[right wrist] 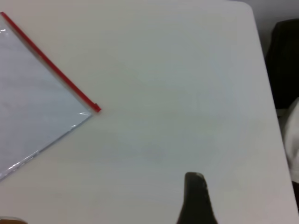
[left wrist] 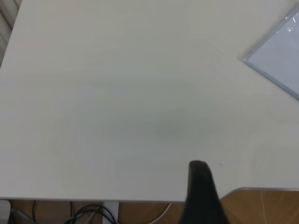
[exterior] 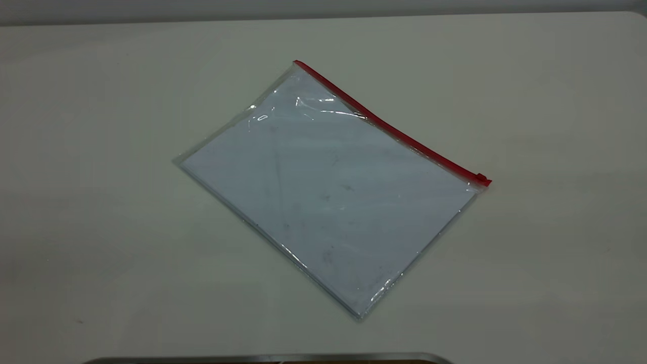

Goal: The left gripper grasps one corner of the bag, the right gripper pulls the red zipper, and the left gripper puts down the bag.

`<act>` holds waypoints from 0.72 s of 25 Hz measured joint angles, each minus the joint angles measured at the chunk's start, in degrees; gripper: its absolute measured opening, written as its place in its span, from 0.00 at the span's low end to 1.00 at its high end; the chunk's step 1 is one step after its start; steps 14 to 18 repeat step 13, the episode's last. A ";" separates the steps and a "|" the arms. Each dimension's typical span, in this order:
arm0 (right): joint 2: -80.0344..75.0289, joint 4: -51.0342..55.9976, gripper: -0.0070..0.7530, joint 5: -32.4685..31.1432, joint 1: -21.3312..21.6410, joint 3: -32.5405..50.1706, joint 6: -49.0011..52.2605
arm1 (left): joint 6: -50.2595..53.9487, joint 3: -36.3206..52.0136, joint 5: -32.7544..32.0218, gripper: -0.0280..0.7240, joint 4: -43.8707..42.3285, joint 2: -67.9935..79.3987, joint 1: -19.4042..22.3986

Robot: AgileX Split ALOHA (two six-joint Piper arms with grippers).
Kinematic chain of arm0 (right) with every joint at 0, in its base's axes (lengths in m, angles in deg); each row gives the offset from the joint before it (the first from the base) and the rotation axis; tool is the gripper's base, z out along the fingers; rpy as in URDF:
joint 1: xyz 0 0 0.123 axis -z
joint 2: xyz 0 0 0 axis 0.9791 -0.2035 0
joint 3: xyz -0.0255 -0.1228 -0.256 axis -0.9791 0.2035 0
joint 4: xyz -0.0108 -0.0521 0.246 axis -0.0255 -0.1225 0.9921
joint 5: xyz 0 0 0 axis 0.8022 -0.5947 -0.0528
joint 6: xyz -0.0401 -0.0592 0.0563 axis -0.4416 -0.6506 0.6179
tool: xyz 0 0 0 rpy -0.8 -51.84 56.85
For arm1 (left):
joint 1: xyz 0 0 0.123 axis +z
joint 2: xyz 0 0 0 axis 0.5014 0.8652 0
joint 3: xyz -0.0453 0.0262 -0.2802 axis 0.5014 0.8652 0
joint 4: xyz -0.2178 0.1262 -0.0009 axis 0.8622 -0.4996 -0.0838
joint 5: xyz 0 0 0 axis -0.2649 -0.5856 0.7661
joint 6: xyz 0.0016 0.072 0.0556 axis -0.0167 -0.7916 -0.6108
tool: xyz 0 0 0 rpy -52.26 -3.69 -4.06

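Your clear plastic bag (exterior: 328,197) with its red zipper strip (exterior: 389,126) lies flat mid-table, slider (exterior: 481,179) at one end, both grippers away, finger states untellable; this fits either before grasping or after putdown.

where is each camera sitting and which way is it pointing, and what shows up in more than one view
Exterior view: above the table, looking steeply down at the clear zipper bag with its red zipper; no arm shows.
Left wrist view: on the left arm, off the table's edge, facing across bare table to one bag corner; one dark finger shows.
Right wrist view: on the right arm, facing the zipper's slider end; one dark finger shows.
Shared: the bag appears in all three views; the zipper in the exterior and right wrist views.
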 joint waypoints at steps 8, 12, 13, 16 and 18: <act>0.00 -0.24 0.77 0.00 0.00 -0.01 0.39 | 0.00 0.00 0.00 0.82 0.00 0.00 0.00; 0.00 -0.24 0.77 0.00 0.00 -0.01 0.39 | 0.00 0.00 0.00 0.82 0.00 0.00 0.00; 0.00 -0.24 0.77 0.00 0.00 -0.01 0.39 | -0.11 0.00 0.00 0.82 0.00 0.00 0.00; 0.00 -0.24 0.77 0.00 0.00 -0.01 0.39 | -0.11 0.00 0.00 0.82 0.00 0.00 0.00; 0.00 -0.24 0.77 0.00 0.00 -0.01 0.39 | -0.11 0.00 0.00 0.82 0.00 0.00 0.00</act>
